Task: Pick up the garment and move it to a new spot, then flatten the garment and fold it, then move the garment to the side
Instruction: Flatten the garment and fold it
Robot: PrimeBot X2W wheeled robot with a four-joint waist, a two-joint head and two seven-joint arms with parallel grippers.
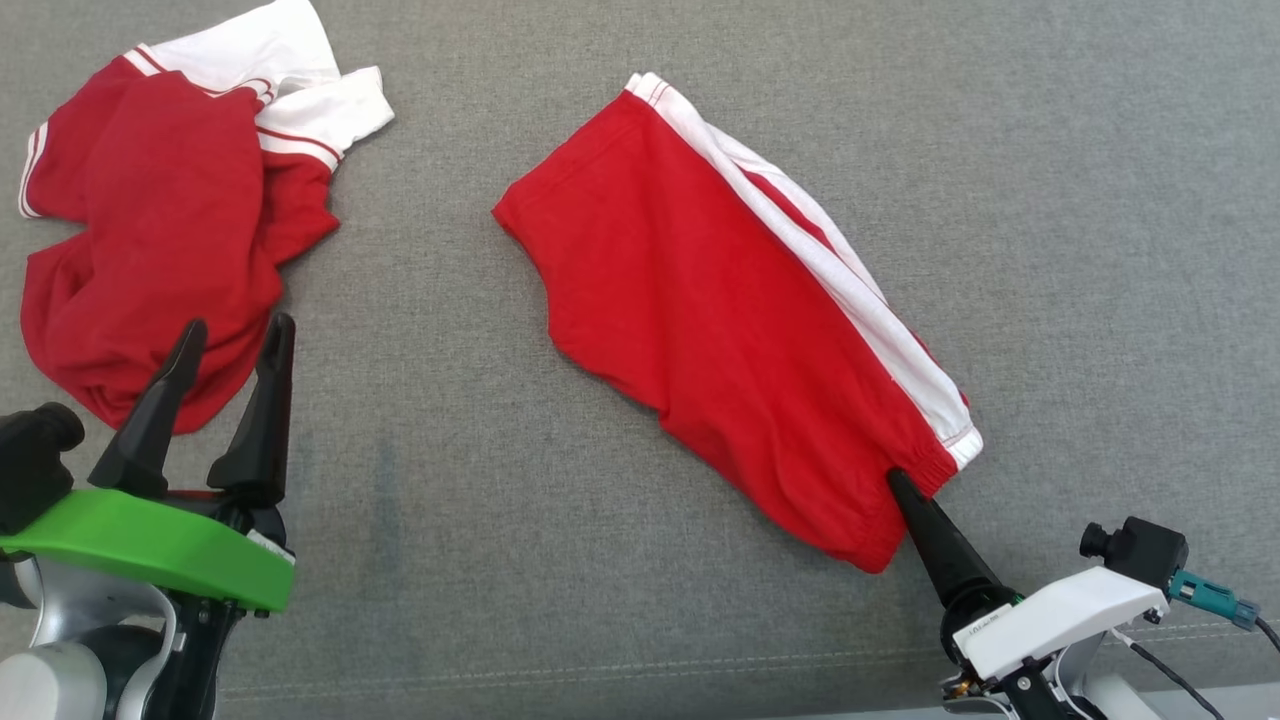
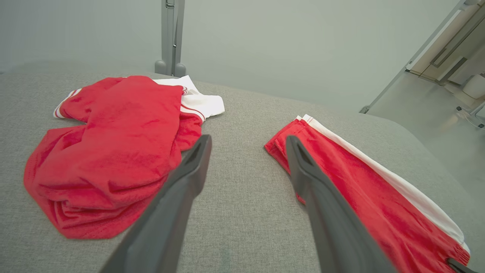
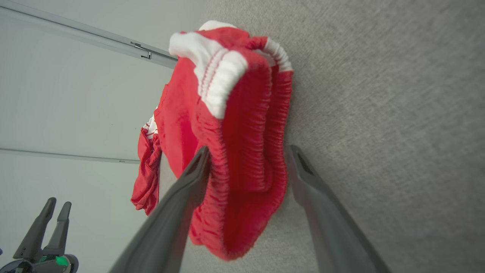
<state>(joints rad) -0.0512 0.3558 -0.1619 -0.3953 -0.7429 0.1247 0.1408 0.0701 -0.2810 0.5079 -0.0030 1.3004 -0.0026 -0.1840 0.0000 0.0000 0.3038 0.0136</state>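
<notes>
The garment (image 1: pixel 700 300), red shorts with a white side stripe, lies folded flat and runs diagonally across the middle of the grey cloth surface (image 1: pixel 600 580). My right gripper (image 1: pixel 900 482) is at its elastic waistband, at the near right end. In the right wrist view the right gripper (image 3: pixel 248 151) is open, with the bunched waistband (image 3: pixel 246 159) between its fingers. My left gripper (image 1: pixel 240 322) is open and holds nothing. It hovers at the near left, over the edge of a second garment. In the left wrist view the left gripper (image 2: pixel 248 138) points at bare surface left of the shorts (image 2: pixel 360 189).
A second red and white garment (image 1: pixel 170 230) lies crumpled at the far left (image 2: pixel 113 151). A seam (image 1: pixel 600 670) runs along the surface's front edge. Beyond the far edge stands a metal post (image 2: pixel 172 38). Bare grey surface lies between the two garments and to the right.
</notes>
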